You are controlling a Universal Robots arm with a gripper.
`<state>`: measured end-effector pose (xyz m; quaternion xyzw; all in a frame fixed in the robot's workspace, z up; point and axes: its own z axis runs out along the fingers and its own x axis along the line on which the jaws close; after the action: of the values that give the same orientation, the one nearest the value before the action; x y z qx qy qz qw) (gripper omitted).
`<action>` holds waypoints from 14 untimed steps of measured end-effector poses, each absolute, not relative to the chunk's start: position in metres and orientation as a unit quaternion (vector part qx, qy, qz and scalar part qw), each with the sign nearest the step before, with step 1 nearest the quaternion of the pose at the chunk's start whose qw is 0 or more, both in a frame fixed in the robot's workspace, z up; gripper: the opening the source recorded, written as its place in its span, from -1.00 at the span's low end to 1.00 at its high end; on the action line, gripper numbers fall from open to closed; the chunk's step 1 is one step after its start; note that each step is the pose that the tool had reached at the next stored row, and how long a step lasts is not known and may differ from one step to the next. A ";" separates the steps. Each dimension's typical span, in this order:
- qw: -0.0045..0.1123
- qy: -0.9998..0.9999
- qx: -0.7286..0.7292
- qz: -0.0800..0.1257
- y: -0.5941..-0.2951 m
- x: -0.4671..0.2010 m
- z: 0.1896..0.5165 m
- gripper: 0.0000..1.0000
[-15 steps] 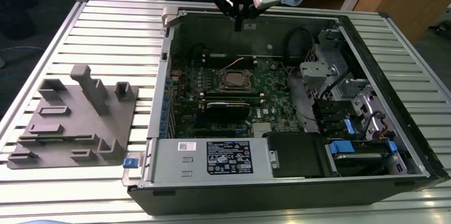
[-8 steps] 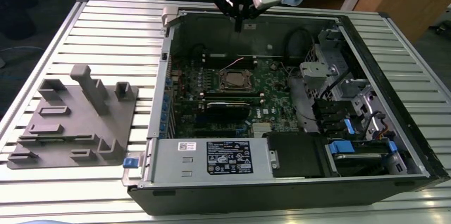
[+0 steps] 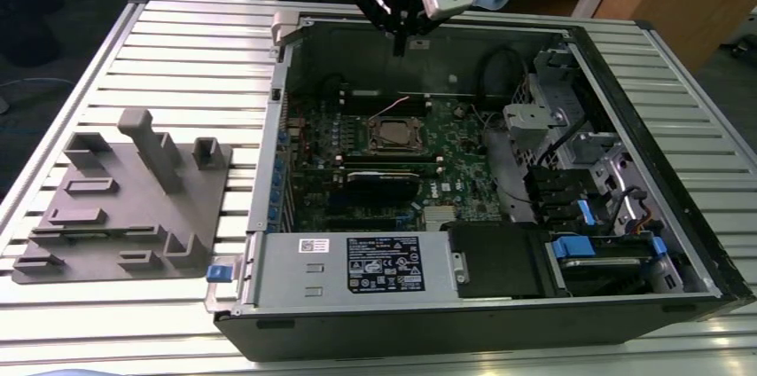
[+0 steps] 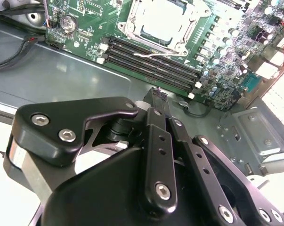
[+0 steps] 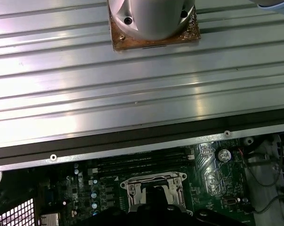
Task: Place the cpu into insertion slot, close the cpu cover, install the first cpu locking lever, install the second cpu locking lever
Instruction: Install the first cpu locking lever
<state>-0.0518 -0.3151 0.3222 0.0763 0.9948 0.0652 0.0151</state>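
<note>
While the hand (image 3: 413, 39) hangs high over the back wall of the open computer case (image 3: 473, 336), its fingers are pressed together with nothing between them. The second wrist view shows the closed tips (image 4: 157, 92) over the bare metal case floor, near the memory slots (image 4: 151, 61) and well apart from the socket.

The cpu (image 4: 161, 21) sits in the insertion slot (image 3: 371, 137) on the green motherboard (image 3: 462, 145), silver top facing up. The cpu cover (image 4: 132, 21) lies flat as a metal frame around that top. A thin wire lever (image 4: 153, 54) stands raised from the socket, its free end out over the memory slots; it is not latched. A coin battery (image 4: 68, 22) sits on the board off to one side of the socket.

The case lies on its side on a slatted aluminium counter (image 3: 177, 57). A grey moulded fixture (image 3: 119, 199) lies on the counter at the exterior view's left, apart from the case. The power supply (image 3: 378, 265), with its white label, fills the case's near edge.
</note>
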 end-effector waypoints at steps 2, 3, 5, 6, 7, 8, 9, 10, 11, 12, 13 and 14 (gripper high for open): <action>0.015 0.995 0.076 0.065 -0.315 -0.052 0.321 -0.79; 0.015 0.995 0.076 0.065 -0.315 -0.052 0.321 -0.79; 0.015 0.995 0.076 0.065 -0.315 -0.052 0.320 -0.79; 0.015 0.995 0.076 0.065 -0.315 -0.052 0.319 -0.79; 0.015 0.995 0.076 0.065 -0.315 -0.052 0.319 -0.79; 0.015 0.995 0.076 0.065 -0.315 -0.052 0.319 -0.79; 0.015 0.995 0.076 0.065 -0.315 -0.052 0.319 -0.79; 0.015 0.995 0.076 0.065 -0.315 -0.052 0.319 -0.79; 0.015 0.995 0.076 0.065 -0.315 -0.052 0.319 -0.79; 0.015 0.995 0.076 0.065 -0.315 -0.052 0.319 -0.79; 0.015 0.995 0.076 0.065 -0.315 -0.052 0.318 -0.79; 0.015 0.995 0.076 0.065 -0.315 -0.052 0.317 -0.79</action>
<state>-0.0518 -0.3152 0.3174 0.0762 0.9948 0.0653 0.0153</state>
